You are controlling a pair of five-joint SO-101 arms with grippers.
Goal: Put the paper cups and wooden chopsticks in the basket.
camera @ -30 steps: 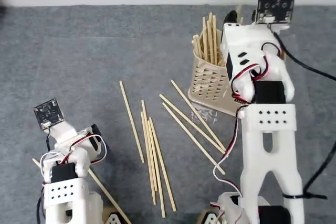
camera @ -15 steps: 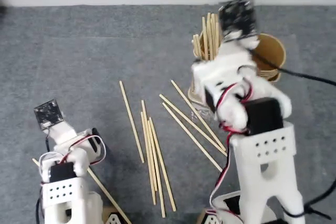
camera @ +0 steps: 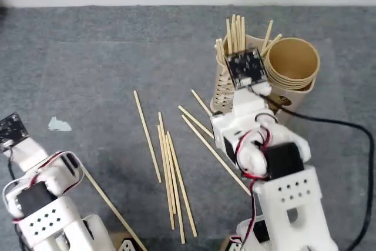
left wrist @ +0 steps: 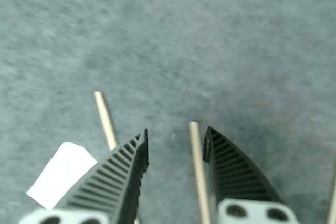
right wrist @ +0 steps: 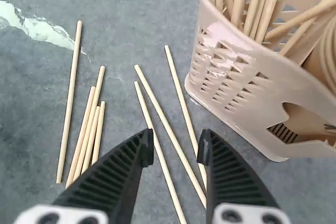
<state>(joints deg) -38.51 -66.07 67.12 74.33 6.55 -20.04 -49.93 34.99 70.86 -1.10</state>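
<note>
The right tool (right wrist: 175, 149) hangs with its black jaws parted and empty over three pale wooden chopsticks (right wrist: 167, 129) lying loose on the grey felt-covered bench (camera: 88, 57). The three sticks lie side by side just beside the foot of the beige perforated plastic basket (right wrist: 239, 85). Their long axes run away from the tool and slant past the basket's corner, so they are seen through the gap between the jaws, which would close across them. The basket already holds a stack of brown paper cups (camera: 292, 63) and a sheaf of upright chopsticks (camera: 235, 36). Farther from it lie a bundle of several more sticks (camera: 170, 174) and a single one (camera: 147, 136). The left tool (left wrist: 173, 148), likewise open and holding nothing, sits low over the bench with the end of one long chopstick (left wrist: 196, 150) between its jaws, close against one of them and running lengthwise with the tool. A second stick (left wrist: 105, 119) and a white scrap of paper (left wrist: 60, 174) lie just outside. The right arm looks the nearer to the basket-side sticks.
</note>
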